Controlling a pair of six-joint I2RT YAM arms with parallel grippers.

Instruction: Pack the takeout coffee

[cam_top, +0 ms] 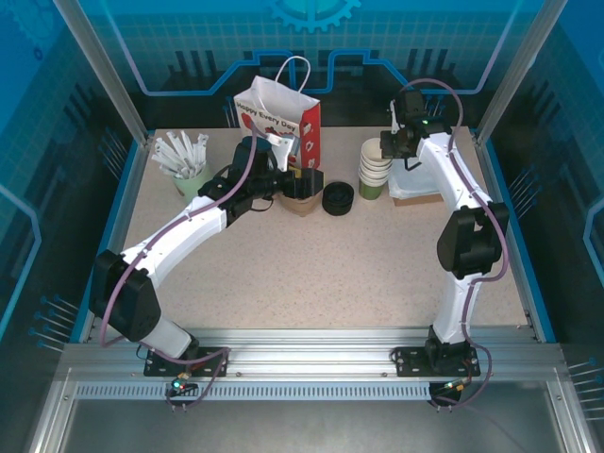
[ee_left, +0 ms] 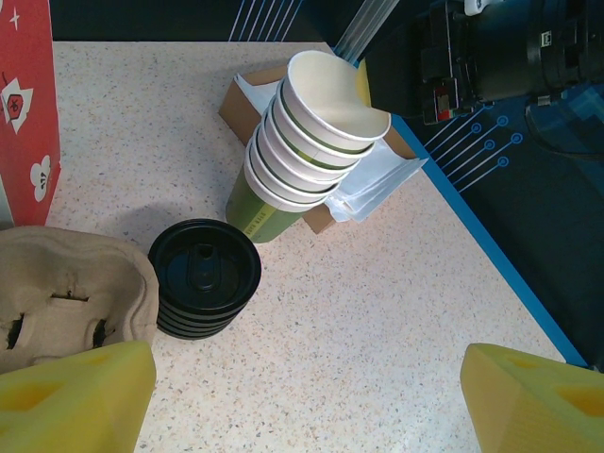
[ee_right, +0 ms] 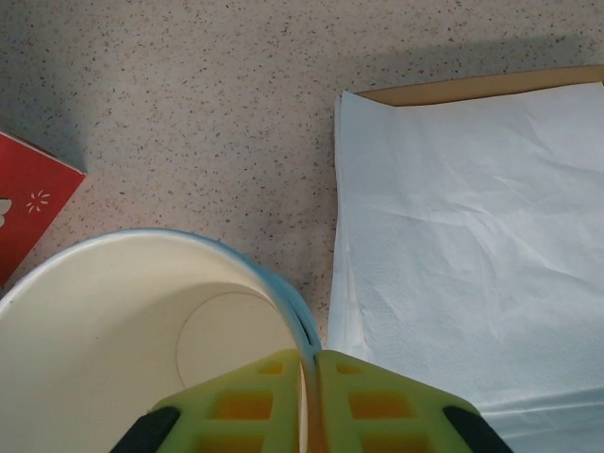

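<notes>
The takeout coffee is out of view. A stack of unlidded green cups (cam_top: pixel 375 170) with white insides stands at the back right of the table. My right gripper (ee_right: pixel 310 377) is shut on the rim of the top cup (ee_right: pixel 142 321), one finger inside it and one outside. A squat stack of black lids (ee_left: pixel 203 274) sits left of the cup stack (ee_left: pixel 302 151). My left gripper (ee_left: pixel 304 387) hangs open above the pulp cup carrier just left of the lids, nothing between its fingers.
A brown pulp cup carrier (ee_left: pixel 66 293) lies left of the lids. A red and white paper bag (cam_top: pixel 278 118) stands behind it. White napkins (ee_right: pixel 472 245) on cardboard lie right of the cups. A cup of white stirrers (cam_top: pixel 184 160) stands far left.
</notes>
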